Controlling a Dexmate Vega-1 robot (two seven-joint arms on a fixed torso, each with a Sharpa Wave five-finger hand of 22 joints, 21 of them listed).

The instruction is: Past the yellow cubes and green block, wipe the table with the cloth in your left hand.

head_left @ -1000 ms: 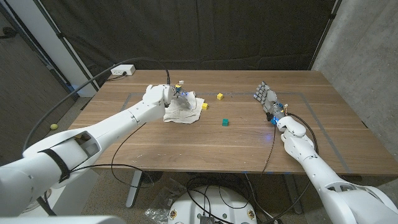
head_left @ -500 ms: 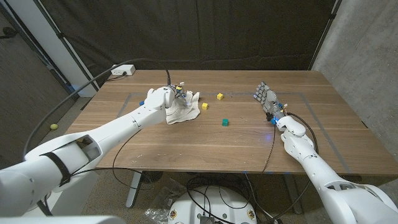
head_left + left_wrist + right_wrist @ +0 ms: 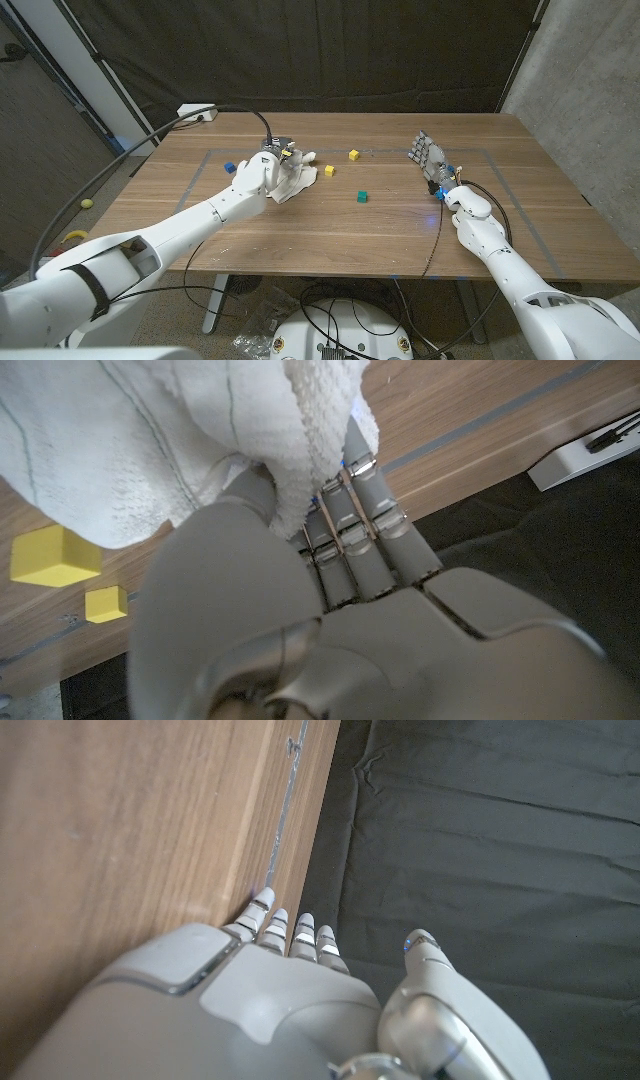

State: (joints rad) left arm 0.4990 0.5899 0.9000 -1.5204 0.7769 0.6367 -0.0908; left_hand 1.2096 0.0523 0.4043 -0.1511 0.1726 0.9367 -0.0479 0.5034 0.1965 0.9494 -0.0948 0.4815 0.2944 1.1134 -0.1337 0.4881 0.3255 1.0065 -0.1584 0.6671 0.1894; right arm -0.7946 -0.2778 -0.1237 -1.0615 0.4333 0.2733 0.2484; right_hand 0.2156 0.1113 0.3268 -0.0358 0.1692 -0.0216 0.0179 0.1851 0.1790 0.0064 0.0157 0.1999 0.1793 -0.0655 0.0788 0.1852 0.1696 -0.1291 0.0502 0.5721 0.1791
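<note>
My left hand [image 3: 268, 170] has the cloth [image 3: 296, 176] bunched and pinched in its fingers [image 3: 362, 520], and in the left wrist view the white knit spills out past my fingertips and sags round them. It's soft and floppy, light as anything, so I judge it will crumple and ride up if I push from the middle; better to keep a broad clamp on the gathered part near my palm and let the loose edge trail behind. The weave looks rough enough to drag on the wood and not skate, so it wants steady downward pressure. Just beside the cloth's far edge sits one yellow cube [image 3: 329, 171], another [image 3: 353, 155] a little beyond it, and the green block [image 3: 362, 197] further off toward my right. They look small and light, and a trailing corner could easily sweep one along. A blue cube [image 3: 229, 167] sits on my other side. My right hand [image 3: 432, 160] holds nothing, fingers apart and reaching forward, well away from the cloth.
</note>
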